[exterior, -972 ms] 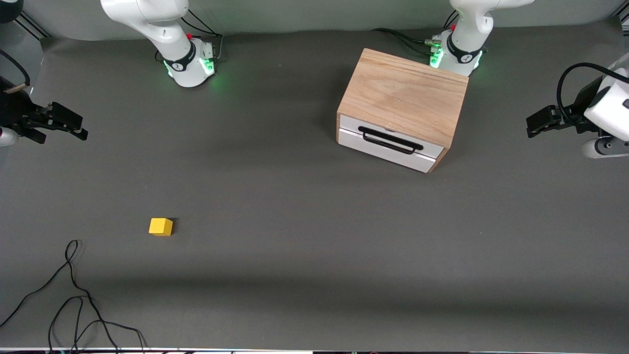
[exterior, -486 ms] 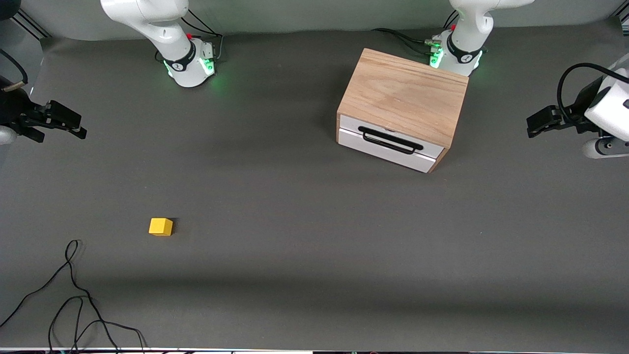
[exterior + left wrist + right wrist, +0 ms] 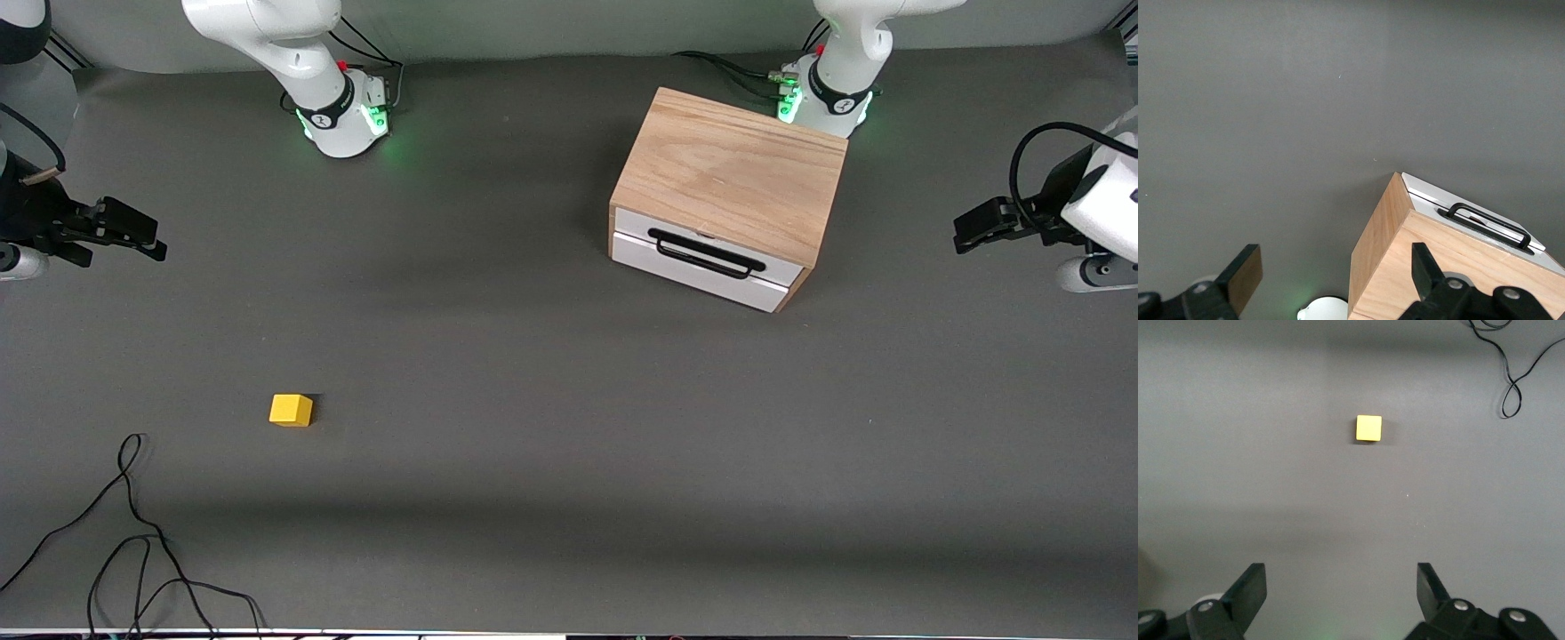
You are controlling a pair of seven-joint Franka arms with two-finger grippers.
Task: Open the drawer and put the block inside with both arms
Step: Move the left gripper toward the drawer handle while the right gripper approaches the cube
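The light-oak box (image 3: 733,173) stands near the left arm's base, its white drawer (image 3: 702,260) shut, with a long black bar handle (image 3: 707,253). The box also shows in the left wrist view (image 3: 1451,267), handle (image 3: 1485,220) toward the camera. The yellow block (image 3: 291,410) lies on the grey mat toward the right arm's end, and shows in the right wrist view (image 3: 1369,428). My left gripper (image 3: 965,229) is open and empty, up in the air at the left arm's end of the table. My right gripper (image 3: 147,242) is open and empty, up over the right arm's end.
A loose black cable (image 3: 133,533) lies on the mat near the front camera's edge, at the right arm's end; it also shows in the right wrist view (image 3: 1518,380). The two arm bases (image 3: 342,116) (image 3: 822,98) glow green along the table's edge by the robots.
My right gripper has shifted slightly downward. My left gripper has barely moved. The block and the drawer are unmoved.
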